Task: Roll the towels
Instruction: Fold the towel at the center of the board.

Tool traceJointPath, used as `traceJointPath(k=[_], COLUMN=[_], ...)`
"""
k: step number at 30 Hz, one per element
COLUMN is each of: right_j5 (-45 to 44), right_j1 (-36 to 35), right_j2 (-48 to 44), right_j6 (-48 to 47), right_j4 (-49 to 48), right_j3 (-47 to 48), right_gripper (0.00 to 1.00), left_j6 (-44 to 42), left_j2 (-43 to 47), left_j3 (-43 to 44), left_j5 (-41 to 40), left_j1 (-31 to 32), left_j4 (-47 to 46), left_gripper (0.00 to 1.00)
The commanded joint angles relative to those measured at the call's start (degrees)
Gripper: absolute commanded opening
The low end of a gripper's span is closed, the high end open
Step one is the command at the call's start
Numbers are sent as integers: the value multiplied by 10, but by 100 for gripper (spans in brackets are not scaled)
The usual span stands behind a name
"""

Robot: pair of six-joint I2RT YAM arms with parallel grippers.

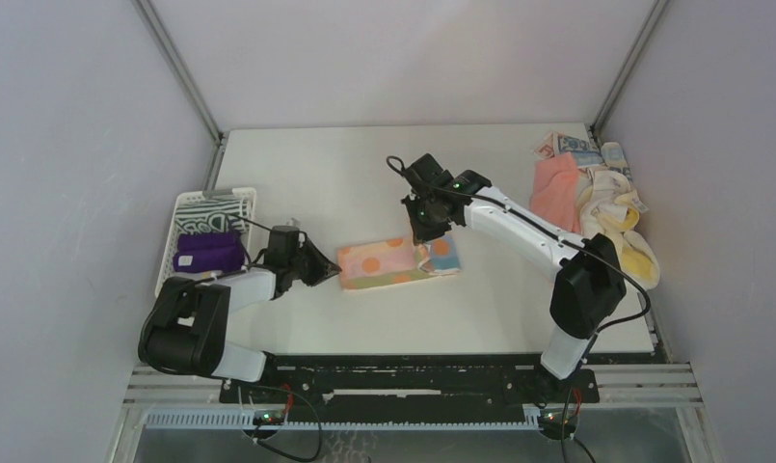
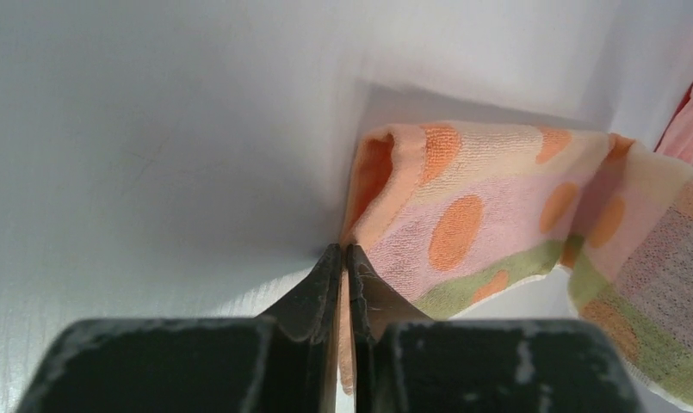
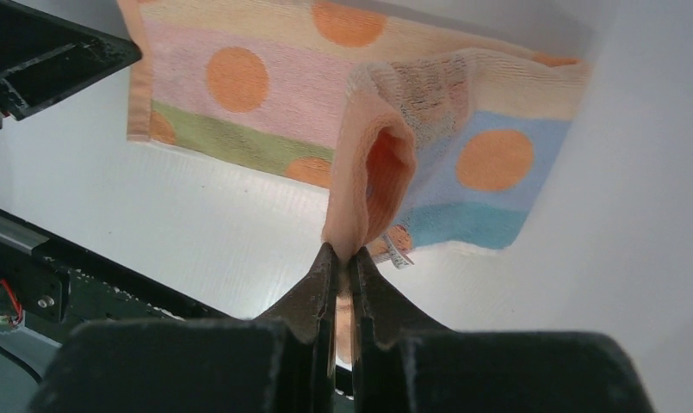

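A pastel striped towel with orange dots [image 1: 395,261] lies folded on the white table between the arms. My left gripper [image 1: 330,270] is shut on its left edge; in the left wrist view the peach hem runs between the closed fingers [image 2: 343,258] and the towel [image 2: 489,224] spreads away to the right. My right gripper [image 1: 424,237] is shut on the towel's right end, lifted and folded back. The right wrist view shows the peach fold [image 3: 373,185] pinched at the gripper [image 3: 343,256], with the blue stripe [image 3: 489,194] behind.
A white slotted basket [image 1: 185,214] at the left holds a purple roll [image 1: 209,254] and a black-and-white striped one [image 1: 212,210]. At the back right is a pile of towels: salmon-pink [image 1: 554,189], cream-yellow [image 1: 627,227], blue-printed [image 1: 578,147]. Grey walls surround the table.
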State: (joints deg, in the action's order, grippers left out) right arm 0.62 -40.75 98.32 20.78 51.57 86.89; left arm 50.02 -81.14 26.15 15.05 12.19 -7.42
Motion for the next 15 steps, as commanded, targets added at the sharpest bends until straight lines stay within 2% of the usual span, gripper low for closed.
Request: traceJointPath(k=[1, 15], right_j5=[17, 51], right_j1=[-17, -58], right_j2=[13, 100], right_j6=[24, 54], right_j4=[-22, -23], right_j3=[39, 129], right_gripper=[0, 0], left_j6=[-7, -5], left_j2=[1, 14], left_j3=[-13, -25], left_j5=[-3, -14], left_j1=[5, 14], left_j4=[-15, -17], left_gripper=[9, 5])
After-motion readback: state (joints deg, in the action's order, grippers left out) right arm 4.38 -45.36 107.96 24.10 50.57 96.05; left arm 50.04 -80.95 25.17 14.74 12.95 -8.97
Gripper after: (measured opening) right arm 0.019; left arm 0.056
